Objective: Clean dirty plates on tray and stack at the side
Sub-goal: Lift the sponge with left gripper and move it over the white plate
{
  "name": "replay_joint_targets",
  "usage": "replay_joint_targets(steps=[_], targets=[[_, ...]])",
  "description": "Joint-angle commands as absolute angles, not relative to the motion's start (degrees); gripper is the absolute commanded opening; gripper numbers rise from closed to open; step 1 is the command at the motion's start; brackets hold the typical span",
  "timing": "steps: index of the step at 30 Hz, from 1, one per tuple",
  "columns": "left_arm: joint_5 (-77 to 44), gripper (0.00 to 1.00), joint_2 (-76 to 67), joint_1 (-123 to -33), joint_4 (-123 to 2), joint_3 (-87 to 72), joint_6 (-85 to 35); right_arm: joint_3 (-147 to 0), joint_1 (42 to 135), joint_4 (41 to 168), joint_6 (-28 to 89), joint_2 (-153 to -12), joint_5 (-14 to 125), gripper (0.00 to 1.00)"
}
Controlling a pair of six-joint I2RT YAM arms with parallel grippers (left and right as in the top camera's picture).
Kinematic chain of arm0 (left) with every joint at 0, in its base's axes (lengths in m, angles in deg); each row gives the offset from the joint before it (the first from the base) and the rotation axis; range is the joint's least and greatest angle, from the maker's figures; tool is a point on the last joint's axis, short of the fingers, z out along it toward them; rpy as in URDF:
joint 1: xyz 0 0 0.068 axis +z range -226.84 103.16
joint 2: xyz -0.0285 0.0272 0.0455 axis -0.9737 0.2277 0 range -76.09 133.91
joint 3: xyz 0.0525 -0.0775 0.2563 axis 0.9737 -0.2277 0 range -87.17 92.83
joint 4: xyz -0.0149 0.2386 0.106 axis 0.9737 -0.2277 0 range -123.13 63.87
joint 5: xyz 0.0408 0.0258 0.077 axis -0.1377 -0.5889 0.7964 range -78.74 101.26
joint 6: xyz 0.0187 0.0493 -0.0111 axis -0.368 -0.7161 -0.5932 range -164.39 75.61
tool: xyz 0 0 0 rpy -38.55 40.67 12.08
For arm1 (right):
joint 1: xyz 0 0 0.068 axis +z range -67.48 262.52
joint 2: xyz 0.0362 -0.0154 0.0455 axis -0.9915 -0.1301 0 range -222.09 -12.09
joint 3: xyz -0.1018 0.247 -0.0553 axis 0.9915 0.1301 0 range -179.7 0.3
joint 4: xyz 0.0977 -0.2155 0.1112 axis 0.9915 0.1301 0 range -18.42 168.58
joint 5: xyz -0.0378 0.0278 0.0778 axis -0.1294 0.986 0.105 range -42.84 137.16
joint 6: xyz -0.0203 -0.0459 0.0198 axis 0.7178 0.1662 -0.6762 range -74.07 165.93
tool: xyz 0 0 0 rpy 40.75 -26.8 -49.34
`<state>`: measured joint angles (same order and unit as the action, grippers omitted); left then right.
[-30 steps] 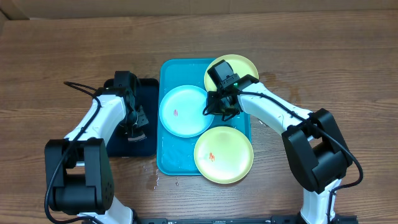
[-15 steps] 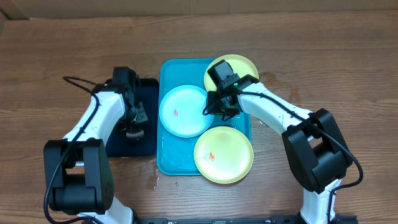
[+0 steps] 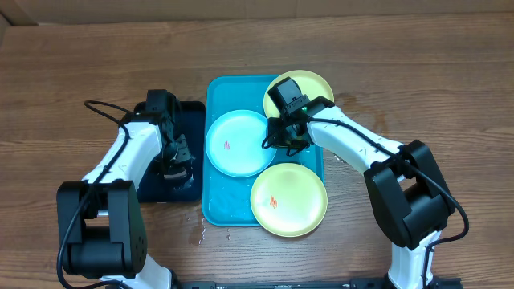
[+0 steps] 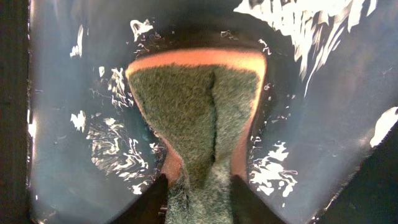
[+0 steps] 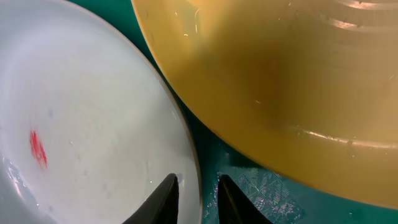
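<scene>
While my right gripper (image 3: 283, 142) stayed astride the rim of the blue plate (image 3: 233, 144), my left gripper (image 3: 178, 167) shifted slightly over the dark tray (image 3: 193, 112). My left fingers pinched the sponge (image 4: 193, 106) at its near end, against the wet floor. I could not tell whether the right was clamped. The blue plate and both green plates (image 3: 289, 199) lay unmoved on the turquoise tray (image 3: 229, 207), smears intact. Judged: sponge wetted, wiping not begun.

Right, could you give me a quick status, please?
Left claw pinching sponge in dark tray. Right claw astride blue plate rim, grip unconfirmed. Three plates on turquoise tray, none stacked. Far lime plate crowds right claw.
</scene>
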<state>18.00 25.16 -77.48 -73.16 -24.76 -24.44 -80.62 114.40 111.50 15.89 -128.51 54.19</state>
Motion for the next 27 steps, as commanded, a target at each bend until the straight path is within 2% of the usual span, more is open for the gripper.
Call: replay_joint_targets(steps=[1,4,11,12,18,23,24,26,27], targets=[[18.7,0.38,23.6,-77.4,-73.0,-26.0,-24.8,-80.4,114.4,111.3,15.7,-128.6,53.6,0.23],[18.7,0.38,23.6,-77.4,-72.7,-26.8,-24.6,-80.4,114.4,111.3,15.7,-128.6,53.6,0.23],[18.7,0.30,23.6,-77.4,-70.4,-28.4,-24.5,-80.4,114.4,111.3,15.7,-128.6,53.6,0.23],[18.2,0.04,23.6,-77.4,-70.4,-28.4,-24.5,-80.4,114.4,111.3,15.7,-128.6,53.6,0.23],[14.5,0.04,23.3,-76.8,-75.3,-22.4,-28.7,-80.4,114.4,111.3,15.7,-128.6,53.7,0.24],[14.2,0.04,20.8,-76.5,-77.0,-17.3,-29.7,-80.4,114.4,111.3,15.7,-128.6,54.8,0.19],[14.1,0.04,20.1,-76.5,-76.8,-16.7,-29.6,-80.4,114.4,111.3,15.6,-128.6,55.0,0.20],[13.1,0.04,18.9,-76.5,-76.9,-15.6,-30.9,-80.4,114.4,111.3,15.7,-128.6,55.0,0.31],[11.2,0.04,18.4,-76.5,-76.9,-15.4,-33.0,-80.4,114.4,111.3,15.7,-128.6,55.0,0.34]])
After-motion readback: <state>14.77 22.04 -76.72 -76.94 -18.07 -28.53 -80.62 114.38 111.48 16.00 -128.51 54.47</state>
